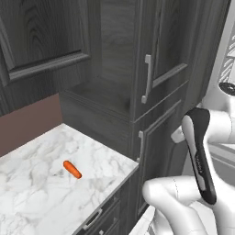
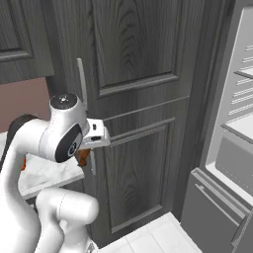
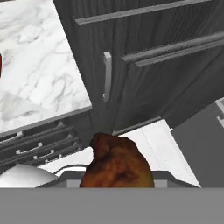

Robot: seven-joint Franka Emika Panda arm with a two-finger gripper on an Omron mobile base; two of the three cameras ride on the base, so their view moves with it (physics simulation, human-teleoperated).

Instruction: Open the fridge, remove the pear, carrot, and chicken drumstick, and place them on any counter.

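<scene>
Hand view shows the chicken drumstick (image 3: 117, 162) clamped in the hand, carried above the floor just beside the marble tabletop (image 3: 39, 78). Left base view has the carrot (image 1: 72, 169) already lying on that tabletop, and the fridge (image 2: 237, 123) stands open at the right. By my reading, the drumstick awaits placing; the pear's whereabouts I cannot tell.
</scene>
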